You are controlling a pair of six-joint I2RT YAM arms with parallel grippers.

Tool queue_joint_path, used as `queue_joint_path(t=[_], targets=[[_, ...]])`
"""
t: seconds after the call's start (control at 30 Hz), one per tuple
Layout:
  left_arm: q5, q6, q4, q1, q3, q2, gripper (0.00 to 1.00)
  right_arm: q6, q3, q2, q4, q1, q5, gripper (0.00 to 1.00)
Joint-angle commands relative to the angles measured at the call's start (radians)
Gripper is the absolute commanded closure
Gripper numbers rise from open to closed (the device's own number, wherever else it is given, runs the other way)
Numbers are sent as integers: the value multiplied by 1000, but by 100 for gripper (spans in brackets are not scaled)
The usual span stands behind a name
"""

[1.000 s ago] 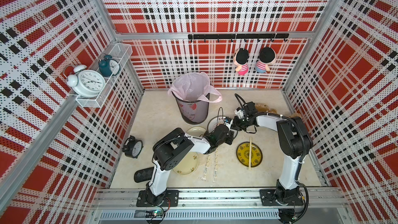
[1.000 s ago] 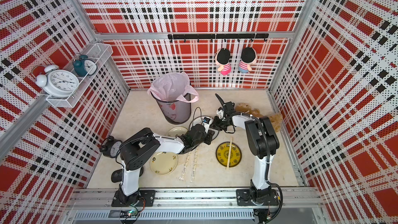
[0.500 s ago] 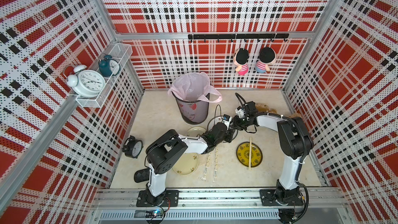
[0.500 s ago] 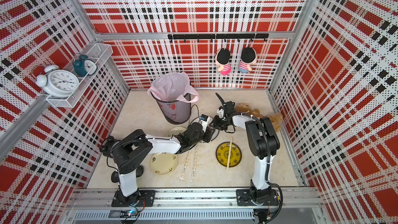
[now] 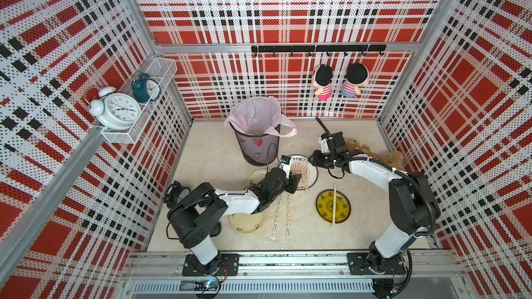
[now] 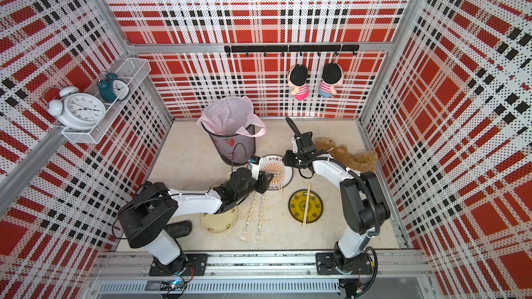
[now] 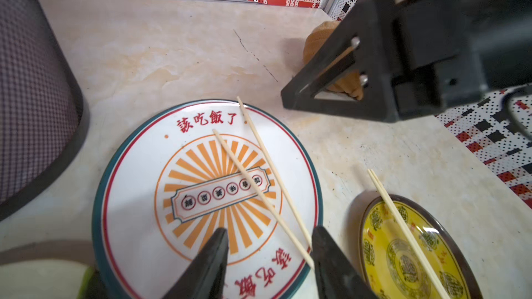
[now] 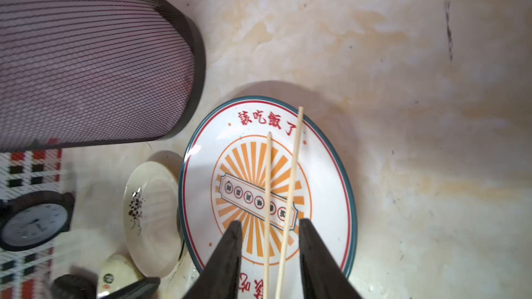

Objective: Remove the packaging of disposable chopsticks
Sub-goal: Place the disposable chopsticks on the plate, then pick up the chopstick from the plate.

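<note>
In both top views the left gripper [image 5: 295, 183] sits over the 7 o'clock edge of the white plate [image 5: 312, 172], and the right gripper [image 5: 314, 162] hangs at its 2 o'clock rim; in the left wrist view the left jaws stand about half apart with nothing between them but the plate; a bare pair of chopsticks [image 7: 249, 179] lies splayed on that plate, one stick ending just beside a finger [image 7: 328, 260], though contact is hard to judge; in the right wrist view the right jaws gape less widely, and the sticks run between them, on the plate and clear of both fingers, so nothing is gripped; a second bare pair [image 5: 334, 208] rests on the yellow plate [image 5: 322, 211], at 4 o'clock from the white one; two wrappers [image 5: 277, 218] with sticks inside lie on the table at 9 o'clock from the yellow plate, their far ends hidden under the left gripper, their print too small to read; the inside of the bin [image 5: 257, 145] cannot be made out through its pink liner
</note>
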Motion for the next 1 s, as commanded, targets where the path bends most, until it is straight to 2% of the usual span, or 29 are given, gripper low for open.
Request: queue_joint_path(t=[0.0,0.37,0.53,0.97], targets=[[55,-35,92,21,-66,-52,49,-22,22,2,-6,59,166,67],[43,-48,148,27,-218,-193,49,-32,136,157,-125,163,312,70],[46,-54,170,22,-240,-202,50,-25,200,202,-187,208,394,70],[45,-70,223,27,-288,-214,49,-20,248,307,-213,227,378,71]])
